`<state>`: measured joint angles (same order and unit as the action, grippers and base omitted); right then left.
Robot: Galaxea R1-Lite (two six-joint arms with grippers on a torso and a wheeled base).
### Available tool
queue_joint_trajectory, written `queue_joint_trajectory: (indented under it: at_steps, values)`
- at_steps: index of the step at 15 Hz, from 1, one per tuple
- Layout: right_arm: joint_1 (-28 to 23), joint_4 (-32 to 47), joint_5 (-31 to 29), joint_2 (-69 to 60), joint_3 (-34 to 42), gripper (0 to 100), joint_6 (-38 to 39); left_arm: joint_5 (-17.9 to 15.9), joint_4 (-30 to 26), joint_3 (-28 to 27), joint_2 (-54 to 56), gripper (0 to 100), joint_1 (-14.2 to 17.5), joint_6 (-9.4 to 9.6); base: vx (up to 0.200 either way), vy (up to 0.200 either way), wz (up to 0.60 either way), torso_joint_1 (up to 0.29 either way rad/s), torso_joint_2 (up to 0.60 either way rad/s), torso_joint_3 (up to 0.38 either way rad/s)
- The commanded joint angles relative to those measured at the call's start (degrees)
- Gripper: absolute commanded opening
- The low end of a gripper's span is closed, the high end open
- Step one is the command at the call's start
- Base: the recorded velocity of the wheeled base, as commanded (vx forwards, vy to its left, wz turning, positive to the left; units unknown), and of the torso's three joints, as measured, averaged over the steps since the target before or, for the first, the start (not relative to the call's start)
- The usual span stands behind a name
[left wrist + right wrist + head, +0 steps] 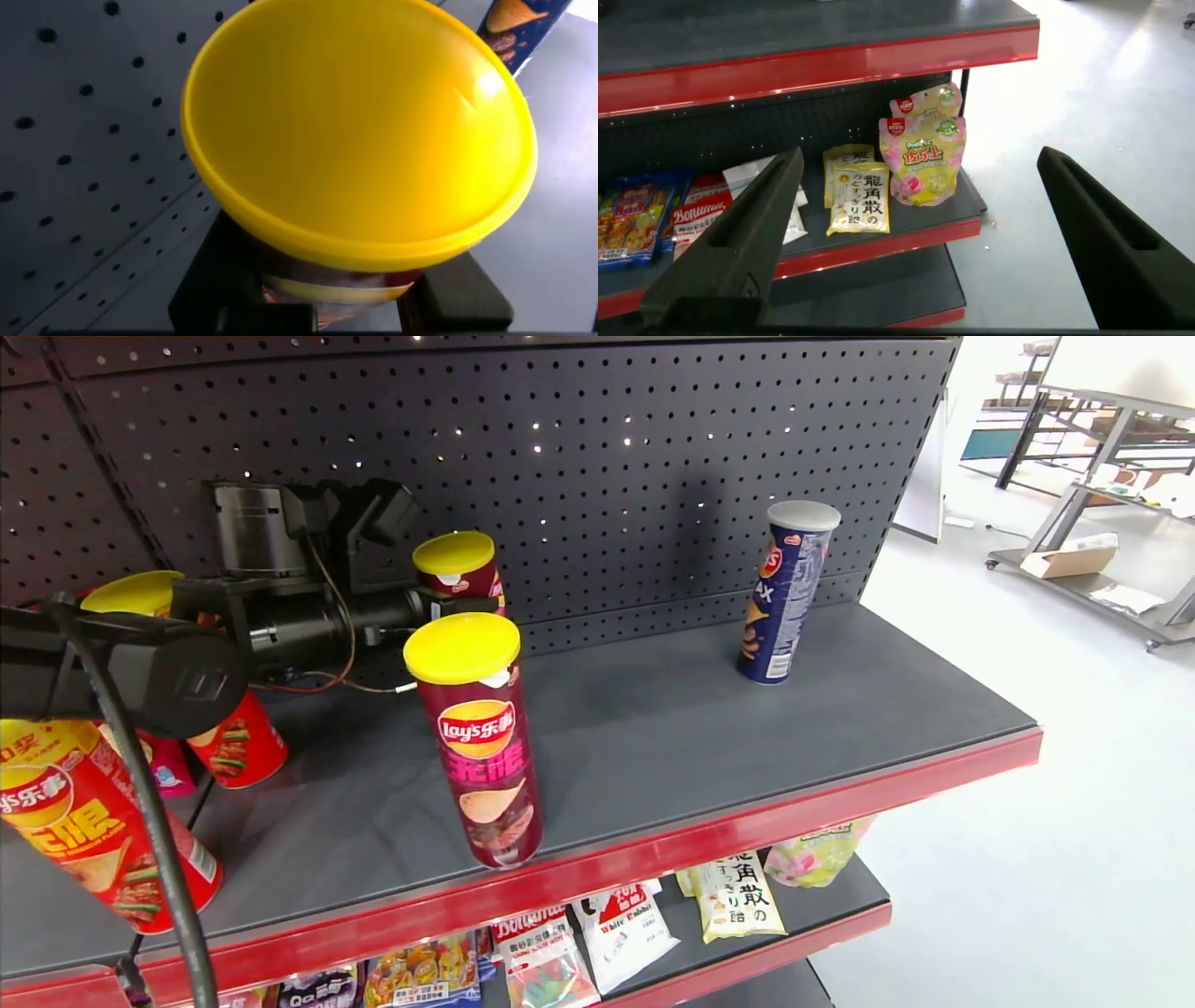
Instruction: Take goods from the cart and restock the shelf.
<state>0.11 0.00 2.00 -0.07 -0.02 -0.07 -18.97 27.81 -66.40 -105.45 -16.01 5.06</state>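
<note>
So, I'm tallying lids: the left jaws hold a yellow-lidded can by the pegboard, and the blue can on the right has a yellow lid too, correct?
No. The blue can has a grey lid, not yellow, as the head view shows. The left jaws do grip a yellow-lidded can by the pegboard.

Pale floor [1027, 859] — metal racks [1074, 507] beyond

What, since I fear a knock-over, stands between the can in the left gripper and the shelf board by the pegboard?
Nothing visible does. The held maroon can in the left gripper hangs at the pegboard, bare shelf showing beside it; the second maroon can stands nearer the front edge, the blue can off to the right.
</note>
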Motion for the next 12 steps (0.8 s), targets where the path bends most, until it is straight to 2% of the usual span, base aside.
queue_joint_trajectory:
  at_steps: [1,5,12]
  values:
    - [-0.02,0.0,0.02,0.07,0.02,100,-0.01,-0.02,-0.03,0.04,-0.37,0,0.01,0.04,0.0,0.0,0.0,0.0,0.0,0.0]
    - [0.07,0.0,0.02,0.07,0.02,100,-0.01,-0.02,-0.03,-0.04,-0.64,0,-0.08,1.27,0.0,0.0,0.0,0.0,0.0,0.0]
    - [-0.02,0.0,0.02,0.07,0.02,100,-0.01,-0.02,-0.03,-0.13,-0.72,0,-0.69,1.27,0.0,0.0,0.0,0.0,0.0,0.0]
